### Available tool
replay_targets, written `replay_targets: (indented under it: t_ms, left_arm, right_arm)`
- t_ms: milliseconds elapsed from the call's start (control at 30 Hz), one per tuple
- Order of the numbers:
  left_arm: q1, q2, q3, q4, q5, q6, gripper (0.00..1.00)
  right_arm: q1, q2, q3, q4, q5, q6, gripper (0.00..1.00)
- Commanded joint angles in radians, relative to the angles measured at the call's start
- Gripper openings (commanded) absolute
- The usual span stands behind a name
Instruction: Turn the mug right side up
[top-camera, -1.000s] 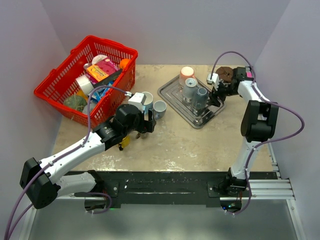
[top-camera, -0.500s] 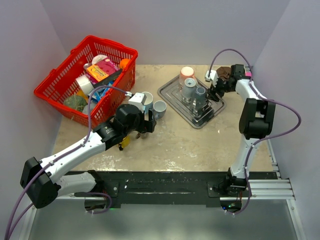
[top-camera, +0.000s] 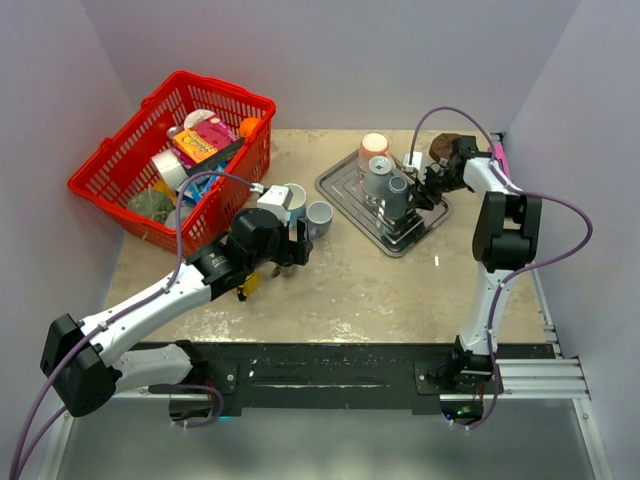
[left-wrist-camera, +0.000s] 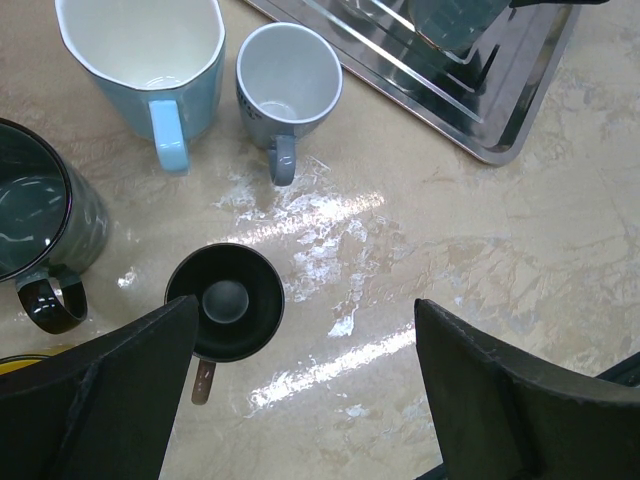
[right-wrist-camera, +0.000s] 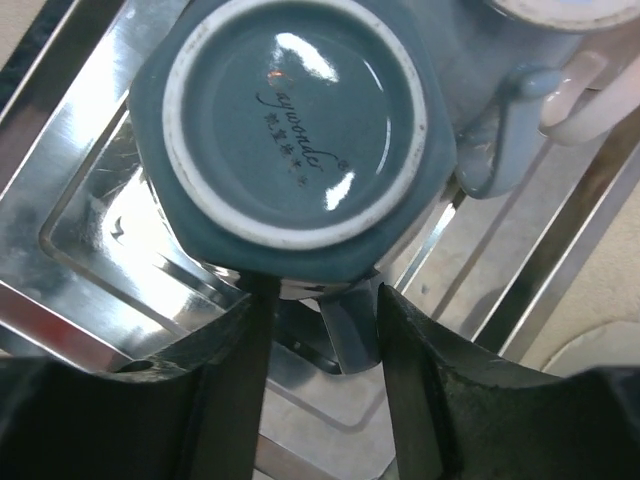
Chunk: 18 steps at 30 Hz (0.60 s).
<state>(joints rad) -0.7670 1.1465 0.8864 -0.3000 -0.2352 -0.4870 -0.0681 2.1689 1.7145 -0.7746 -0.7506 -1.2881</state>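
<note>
A teal mug (right-wrist-camera: 290, 120) stands upside down on the metal tray (right-wrist-camera: 90, 230), its base facing up; it also shows in the top view (top-camera: 398, 194). My right gripper (right-wrist-camera: 320, 350) is open with its fingers on either side of the mug's handle (right-wrist-camera: 352, 338). The handle lies against the right finger, and a gap is left at the left finger. In the top view the right gripper (top-camera: 424, 190) is at the mug's right side. My left gripper (left-wrist-camera: 305, 400) is open and empty above the bare table, in the top view (top-camera: 290, 246) left of the tray.
A grey mug (top-camera: 379, 178) and a pink mug (top-camera: 373, 146) also stand upside down on the tray (top-camera: 352, 205). Upright cups stand under my left arm: light blue (left-wrist-camera: 150, 60), small grey (left-wrist-camera: 288, 80), dark green (left-wrist-camera: 40, 230), black (left-wrist-camera: 225, 300). A red basket (top-camera: 120, 170) is at the back left.
My right gripper has moved down a little at the teal mug. The left arm has not moved.
</note>
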Motion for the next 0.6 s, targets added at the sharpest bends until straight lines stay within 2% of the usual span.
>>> replay_targets:
  t_ms: [0,233,367,567]
  left_arm:
    - [0.0,0.001,0.002,0.041,-0.006,-0.01,0.93]
    - [0.0,-0.002,-0.01,0.045,-0.001,-0.01,0.93]
    - [0.0,-0.002,-0.017,0.048,-0.003,-0.01,0.93]
    - [0.0,-0.004,-0.023,0.055,-0.001,-0.013,0.93]
  right_arm:
    - [0.024,-0.058,-0.026,-0.034,-0.032,-0.037,0.47]
    - [0.042,-0.096,-0.078,-0.026,-0.009,-0.04,0.4]
    - [0.048,-0.119,-0.085,-0.014,-0.007,-0.034,0.33]
    - [0.054,-0.152,-0.09,0.006,-0.004,-0.016,0.31]
